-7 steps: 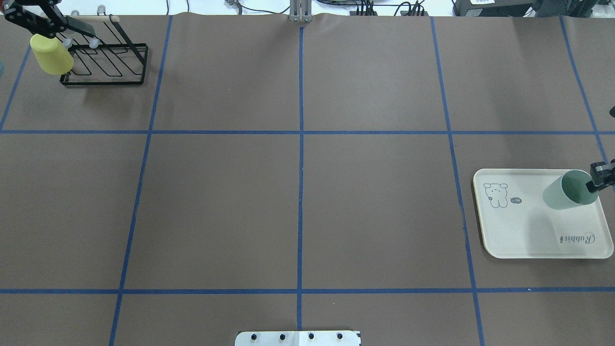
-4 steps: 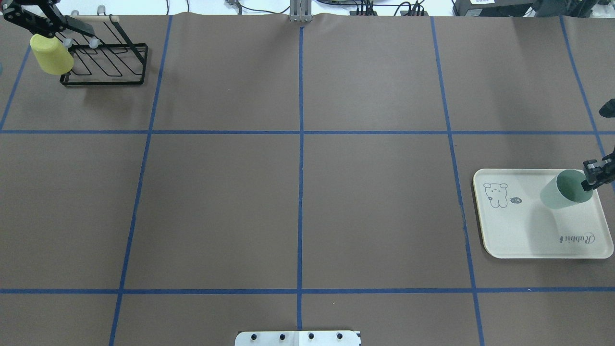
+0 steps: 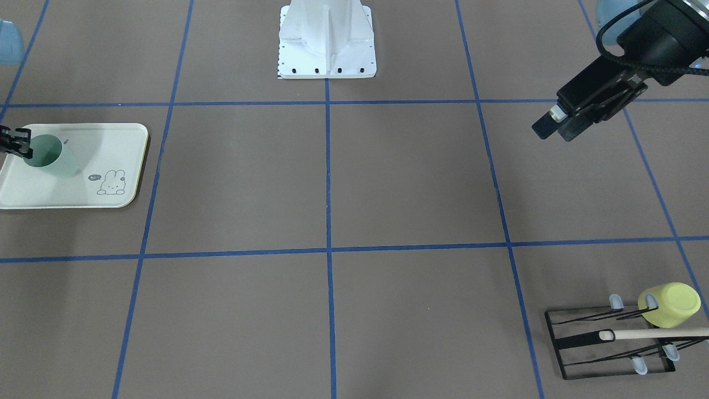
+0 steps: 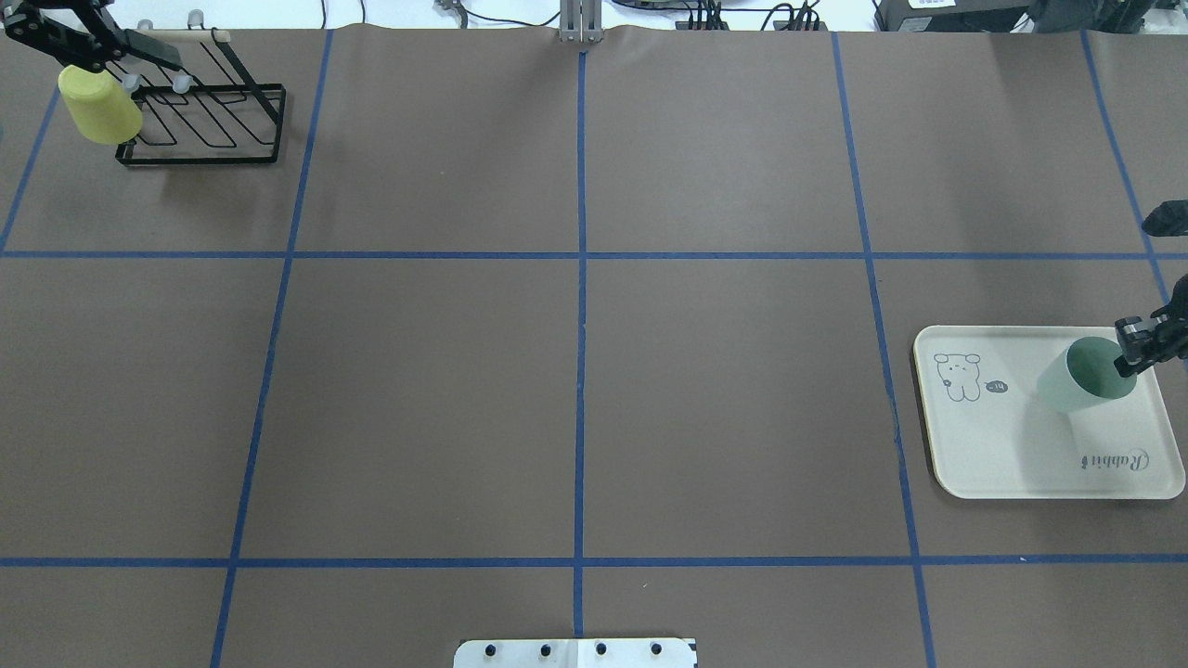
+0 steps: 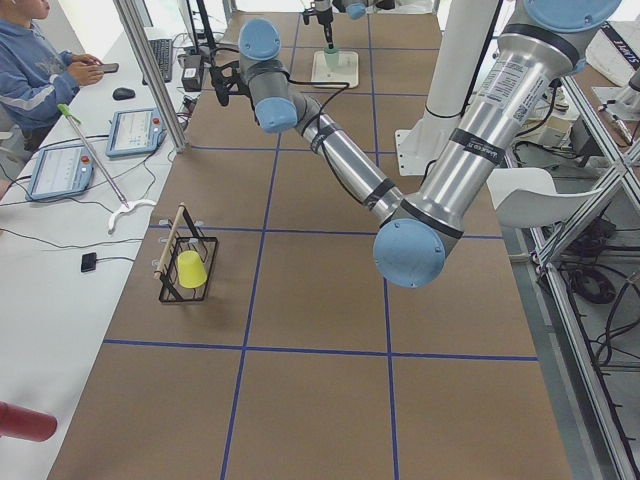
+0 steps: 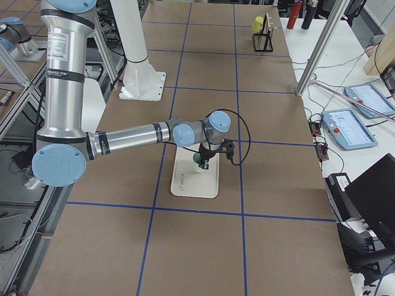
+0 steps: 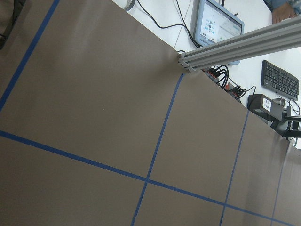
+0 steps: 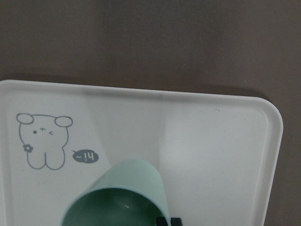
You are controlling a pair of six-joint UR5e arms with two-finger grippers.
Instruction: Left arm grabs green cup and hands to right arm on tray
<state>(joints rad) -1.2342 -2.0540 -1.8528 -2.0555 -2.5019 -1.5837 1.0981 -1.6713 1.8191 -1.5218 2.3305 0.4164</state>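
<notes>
The pale mint-green cup [image 4: 1077, 378] hangs low over the far right part of the cream tray [image 4: 1002, 455]. My right gripper [image 4: 1126, 360] is shut on its rim, one finger inside the cup. I cannot tell whether the cup's base touches the tray. The right wrist view shows the cup [image 8: 117, 197] over the tray [image 8: 221, 141], beside the bunny drawing. In the front view the cup [image 3: 52, 156] and right gripper [image 3: 19, 148] are at the left edge. My left gripper [image 3: 556, 131] is empty and open, high above the table's left side.
A black wire rack [image 4: 209, 130] stands at the far left corner with a yellow-green cup [image 4: 100, 104] upside down on it and a wooden rod [image 3: 659, 333] across it. The robot's white base [image 3: 327, 41] sits at the near middle edge.
The right gripper has moved the green cup a little left over the tray, and the cup looks smaller in the overhead view, so lower. The left arm has barely moved.
</notes>
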